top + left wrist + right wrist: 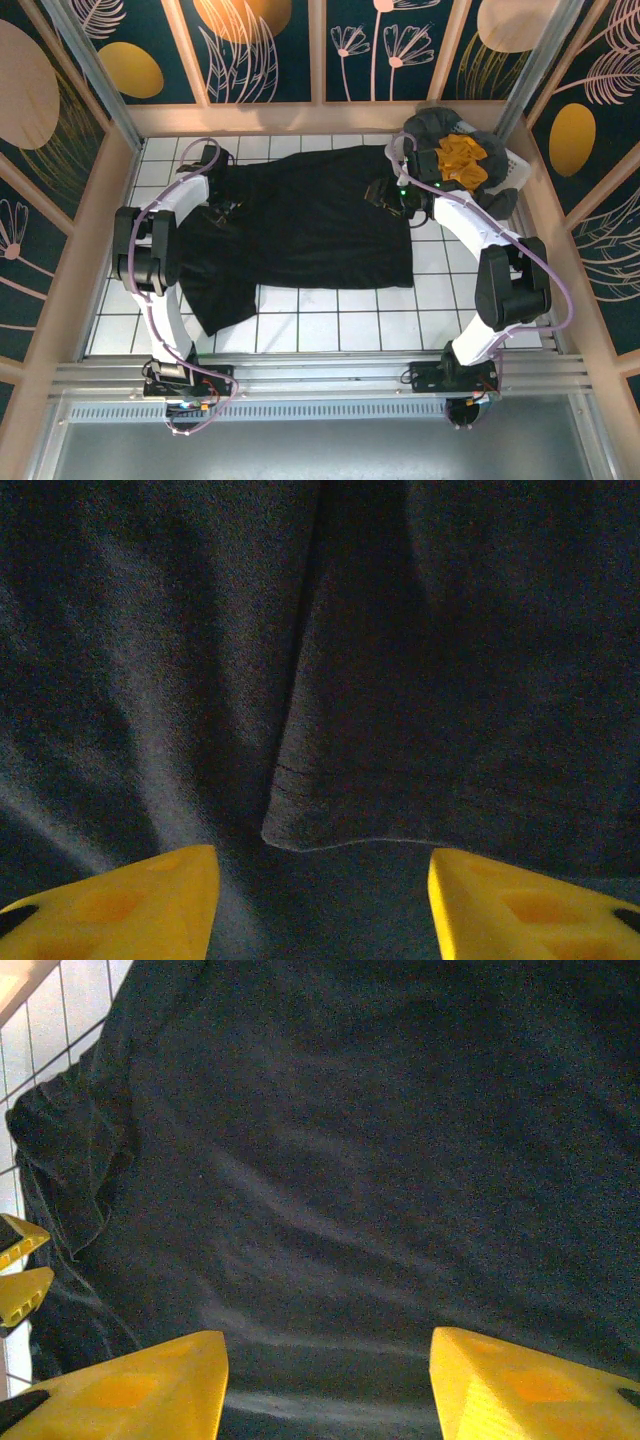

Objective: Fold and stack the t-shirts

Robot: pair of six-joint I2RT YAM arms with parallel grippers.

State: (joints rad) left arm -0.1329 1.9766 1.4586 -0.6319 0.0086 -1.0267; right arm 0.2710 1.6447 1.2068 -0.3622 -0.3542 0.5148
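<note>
**Figure.** A large plain black cloth t-shirt [310,225] lies spread flat on the white tiled tabletop [440,300], with one sleeve reaching toward the near left. The left gripper [320,905] is close over a hem edge in the shirt's far-left part; its yellow fingers stand wide apart and hold nothing. The right gripper [325,1385] is well above the shirt's far-right part, its fingers likewise spread wide and empty. In the far right corner, a white plastic lattice basket [515,170] holds a crumpled mustard-yellow t-shirt [462,160] and a dark grey t-shirt [440,122].
</note>
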